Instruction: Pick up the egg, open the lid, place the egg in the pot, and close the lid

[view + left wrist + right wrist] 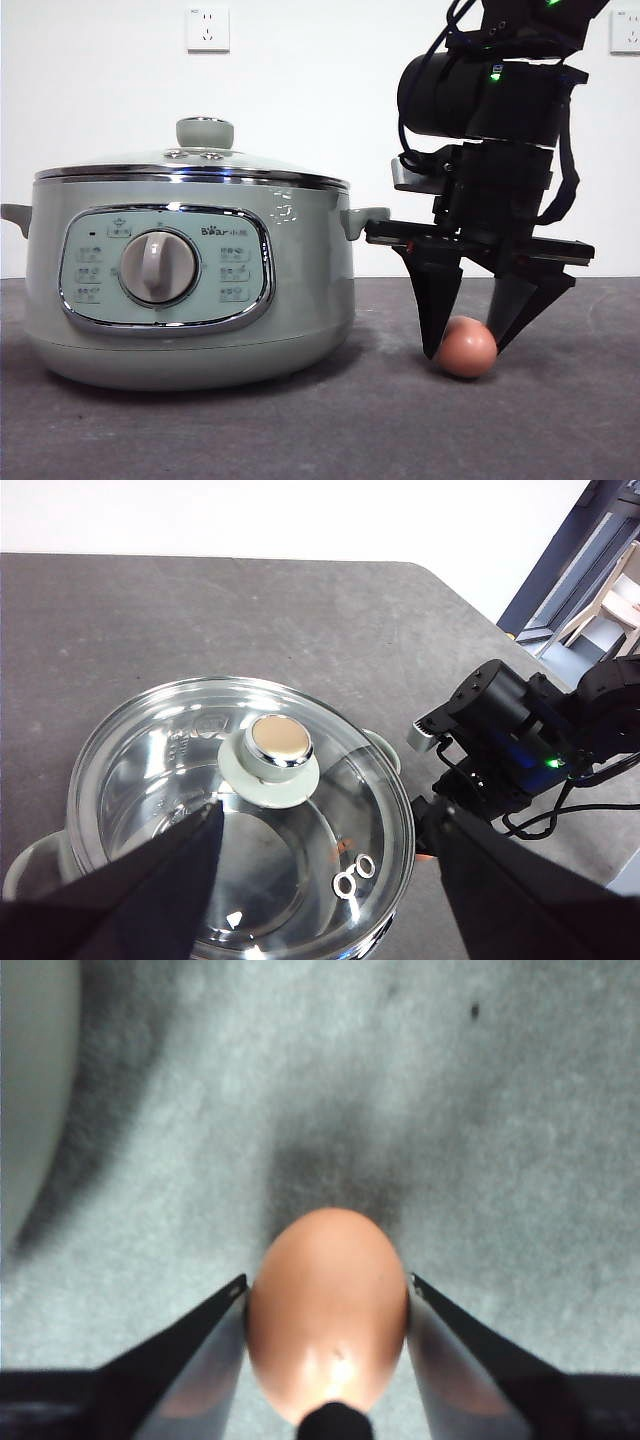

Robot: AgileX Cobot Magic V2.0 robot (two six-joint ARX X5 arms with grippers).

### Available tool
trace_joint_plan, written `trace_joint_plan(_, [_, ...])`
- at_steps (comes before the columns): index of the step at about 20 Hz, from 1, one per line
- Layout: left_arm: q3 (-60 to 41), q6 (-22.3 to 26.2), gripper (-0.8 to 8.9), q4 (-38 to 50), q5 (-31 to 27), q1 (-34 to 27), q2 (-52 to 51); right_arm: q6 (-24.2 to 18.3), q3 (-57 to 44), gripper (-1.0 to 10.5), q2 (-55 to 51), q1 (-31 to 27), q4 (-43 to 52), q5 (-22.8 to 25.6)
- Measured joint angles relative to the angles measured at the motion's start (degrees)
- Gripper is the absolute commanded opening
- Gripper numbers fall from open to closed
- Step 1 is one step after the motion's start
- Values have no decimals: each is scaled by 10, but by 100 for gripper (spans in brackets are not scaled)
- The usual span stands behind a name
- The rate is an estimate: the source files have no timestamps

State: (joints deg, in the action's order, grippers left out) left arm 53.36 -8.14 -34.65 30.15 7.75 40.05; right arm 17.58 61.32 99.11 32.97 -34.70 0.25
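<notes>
Right gripper (466, 347) down at table (300, 430), pinching egg (466, 347) right of pot (190, 290); left gripper (325, 880) spread above lid (160, 740)

This looks like a robot test room or lab rather than a lived-in kitchen. A bare dark grey table (300, 430) stands against a plain white wall (320, 80) carrying two white power sockets (208, 28). A household electric cooker, the pot (190, 290), is the only appliance on it, set beside a black robot arm (510, 740) with trailing cables and a green indicator light. In the left wrist view, a dark blue doorway or panel (570, 580) and pale furniture show beyond the table's rounded corner.
</notes>
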Motion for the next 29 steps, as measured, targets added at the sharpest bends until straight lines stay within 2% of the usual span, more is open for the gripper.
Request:
trace_joint_plan(2, [0, 0, 346, 0, 0, 0, 0, 0, 1, -13, 0, -1, 0, 0])
trace_joint_plan(7, [0, 0, 346, 0, 0, 0, 5, 0, 0, -12, -23, -1, -24, 0])
trace_joint_plan(10, [0, 0, 347, 9, 0, 4, 31, -4, 0, -12, -103, -1, -47, 0])
trace_joint_plan(14, [1, 0, 348, 78, -2, 38, 90, -15, 0, -12, -197, -1, -112, 15])
trace_joint_plan(17, [40, 1, 349, 70, -51, 77, 156, -18, 0, -12, -251, -3, -157, 45])
trace_joint_plan(22, [142, 26, 353, 16, -158, 143, 296, -18, 0, -12, -282, -4, -177, 47])
trace_joint_plan(23, [160, 28, 366, 4, -172, 152, 321, -18, 0, -12, -283, -4, -178, 47])
trace_joint_plan(24, [175, 29, 420, 1, -187, 162, 346, -18, 0, -12, -283, -4, -181, 47])
trace_joint_plan(26, [191, 32, 418, 0, -218, 178, 382, -18, 0, -12, -283, -4, -183, 47])
trace_joint_plan(29, [194, 37, 418, -5, -228, 189, 410, -18, 0, -12, -283, -3, -183, 47])
